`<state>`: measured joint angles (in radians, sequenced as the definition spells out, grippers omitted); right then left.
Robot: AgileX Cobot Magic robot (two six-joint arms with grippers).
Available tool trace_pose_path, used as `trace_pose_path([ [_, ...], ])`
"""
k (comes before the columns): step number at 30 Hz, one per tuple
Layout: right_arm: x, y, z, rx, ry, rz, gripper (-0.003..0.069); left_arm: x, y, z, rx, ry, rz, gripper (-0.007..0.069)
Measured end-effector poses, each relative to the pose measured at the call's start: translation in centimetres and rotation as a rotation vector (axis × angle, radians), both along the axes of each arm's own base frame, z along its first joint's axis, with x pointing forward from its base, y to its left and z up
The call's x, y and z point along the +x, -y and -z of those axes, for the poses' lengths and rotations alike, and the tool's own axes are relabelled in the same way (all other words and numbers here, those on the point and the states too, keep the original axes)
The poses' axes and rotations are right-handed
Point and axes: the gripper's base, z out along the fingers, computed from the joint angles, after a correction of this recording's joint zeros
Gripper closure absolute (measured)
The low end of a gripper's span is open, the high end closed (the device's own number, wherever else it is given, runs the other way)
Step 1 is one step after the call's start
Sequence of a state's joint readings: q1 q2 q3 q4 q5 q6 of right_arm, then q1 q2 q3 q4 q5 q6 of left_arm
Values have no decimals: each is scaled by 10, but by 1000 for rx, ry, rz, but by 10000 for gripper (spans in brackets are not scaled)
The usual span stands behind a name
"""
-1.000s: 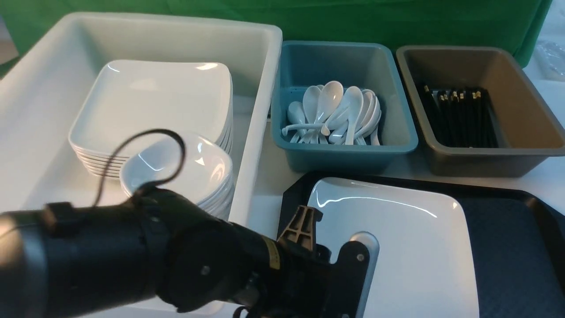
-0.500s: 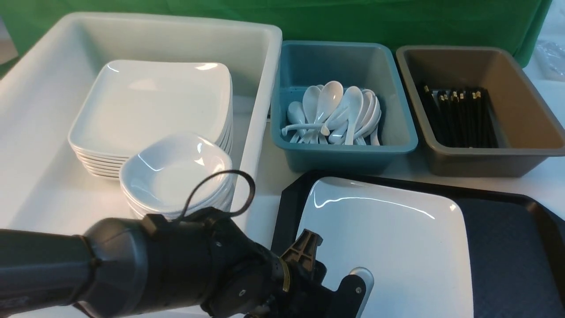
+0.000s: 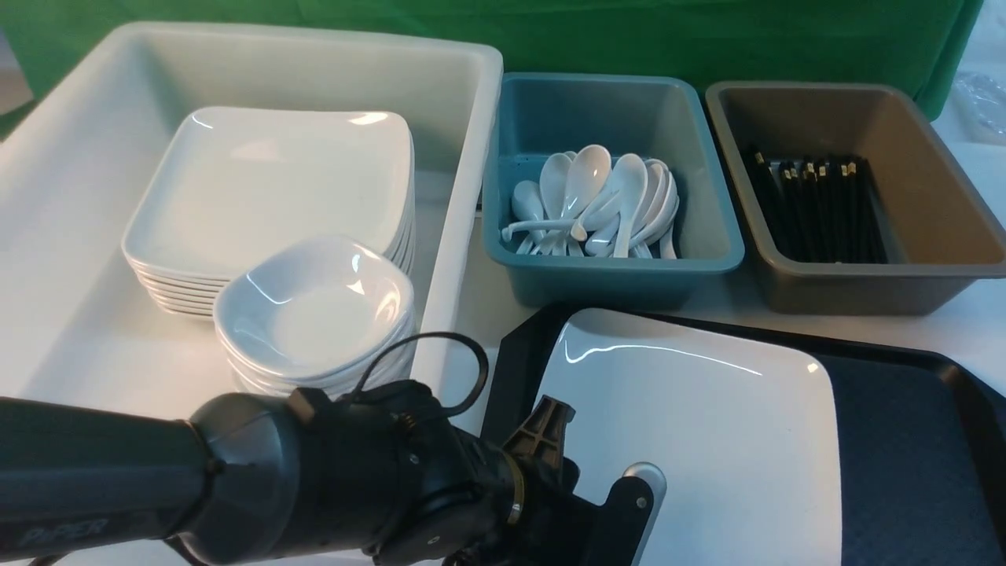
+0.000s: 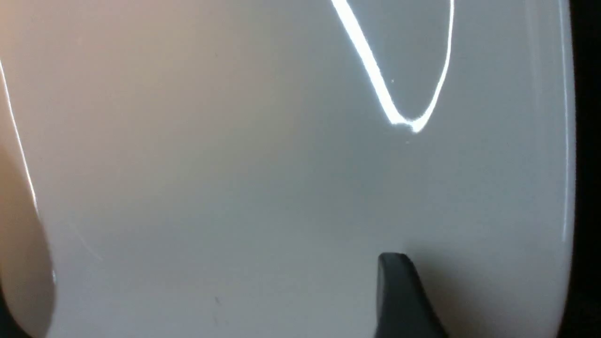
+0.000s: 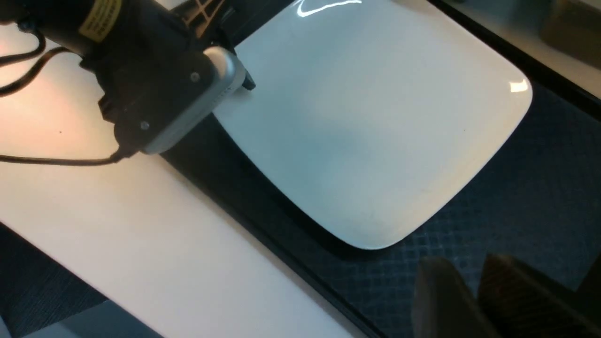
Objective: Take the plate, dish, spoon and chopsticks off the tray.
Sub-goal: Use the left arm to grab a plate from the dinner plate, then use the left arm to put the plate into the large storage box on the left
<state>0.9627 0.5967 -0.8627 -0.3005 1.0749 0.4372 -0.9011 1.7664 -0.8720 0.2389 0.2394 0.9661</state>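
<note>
Left gripper [image 5: 245,85] is closing on the plate [image 3: 707,424] at its 8 o'clock edge; the tray [image 3: 904,448] shows nothing else, so only it seems left.

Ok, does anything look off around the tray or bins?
Mainly the plate: it crowds the left end of the tray, and a dark gap under its near edge suggests it's tipped up, with the left pincer at its left edge. One spoon lies crosswise in the teal bin.
</note>
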Motion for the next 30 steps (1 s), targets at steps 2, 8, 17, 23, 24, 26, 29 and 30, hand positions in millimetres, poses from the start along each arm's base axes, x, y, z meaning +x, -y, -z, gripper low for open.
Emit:
trace_pose_path([
  [2, 0, 0, 0, 0, 0, 0, 487, 0, 1, 0, -1, 12, 12, 450],
  [8, 0, 0, 0, -1, 1, 0, 480, -5, 5, -6, -17, 23, 28, 484],
  [17, 5, 6, -10, -20, 81, 45, 477, -45, 3, -97, -247, 36, -53, 592],
  [23, 6, 11, -23, -6, 138, 72, 477, -56, -10, -147, -360, 55, -83, 591],
  [24, 7, 13, -27, 1, 159, 90, 477, -58, -14, -158, -389, 69, -81, 591],
  [26, 8, 16, -33, 12, 185, 114, 477, -62, -18, -166, -410, 73, -76, 591],
  [29, 9, 19, -41, 32, 215, 148, 477, -67, -24, -173, -424, 71, -62, 591],
  [30, 9, 21, -44, 45, 227, 168, 477, -69, -27, -178, -432, 74, -59, 591],
])
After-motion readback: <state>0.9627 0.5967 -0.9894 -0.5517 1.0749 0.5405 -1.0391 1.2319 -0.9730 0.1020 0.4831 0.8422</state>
